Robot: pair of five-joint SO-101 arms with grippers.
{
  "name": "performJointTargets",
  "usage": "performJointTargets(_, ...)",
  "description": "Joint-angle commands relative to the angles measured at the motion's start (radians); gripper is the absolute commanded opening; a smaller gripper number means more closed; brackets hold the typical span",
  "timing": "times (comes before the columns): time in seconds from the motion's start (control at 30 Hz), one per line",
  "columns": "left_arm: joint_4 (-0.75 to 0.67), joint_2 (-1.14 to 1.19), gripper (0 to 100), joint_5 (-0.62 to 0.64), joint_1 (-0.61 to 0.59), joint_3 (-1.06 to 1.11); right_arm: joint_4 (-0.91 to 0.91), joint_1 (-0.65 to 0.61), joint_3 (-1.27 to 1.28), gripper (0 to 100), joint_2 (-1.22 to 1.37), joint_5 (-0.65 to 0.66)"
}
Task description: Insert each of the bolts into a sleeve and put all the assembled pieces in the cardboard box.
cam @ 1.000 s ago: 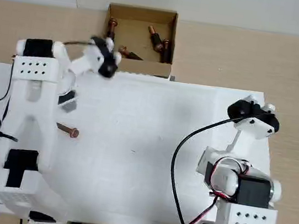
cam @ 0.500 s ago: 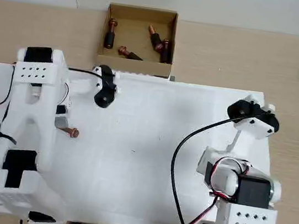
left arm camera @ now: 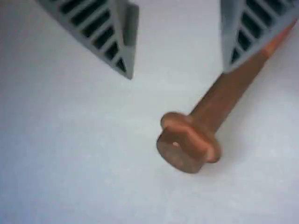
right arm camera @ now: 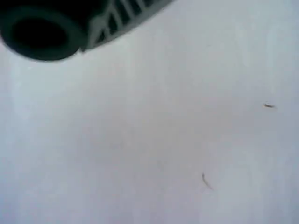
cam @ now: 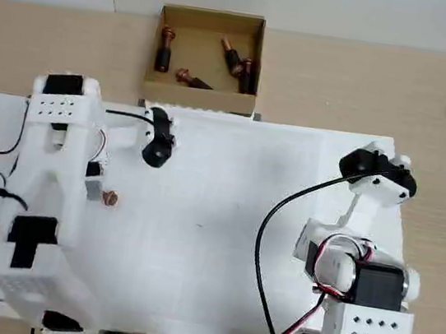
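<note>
Copper bolt (left arm camera: 196, 135) lies flat and unsleeved on the white sheet (cam: 213, 240). The left gripper (left arm camera: 178, 71) hangs just above it with its fingers (left arm camera: 103, 37) spread wide, the bolt head below the gap; the shaft seems to pass under 1 fingertip. The box (cam: 199, 97) sits on the bench (cam: 344, 76) at the sheet's far edge, holding 4 assembled pieces (cam: 232, 56). The right gripper (cam: 375, 176) hangs over the sheet, well apart; I cannot tell its state.

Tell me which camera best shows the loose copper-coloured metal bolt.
The left wrist view: the copper-coloured metal bolt lies close up, head and shank plain, by the open left gripper. The high view catches its head beside the left arm.
</note>
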Motion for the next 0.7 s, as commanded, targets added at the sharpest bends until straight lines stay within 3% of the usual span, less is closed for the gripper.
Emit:
performJointTargets(0.0, 0.002, 0.005, 12, -0.437, 0.002, -0.005, -0.013, -0.002, 0.002, 0.4, -0.007, 0.011)
performJointTargets(0.33, -0.005, 0.031, 12, -0.529, -0.014, -0.004, -0.016, -0.082, 0.002, 0.4, -0.005, 0.009)
performJointTargets(0.67, -0.061, 0.227, 12, -0.503, -0.014, -0.117, -0.028, -0.084, 0.002, 0.4, -0.005, 0.011)
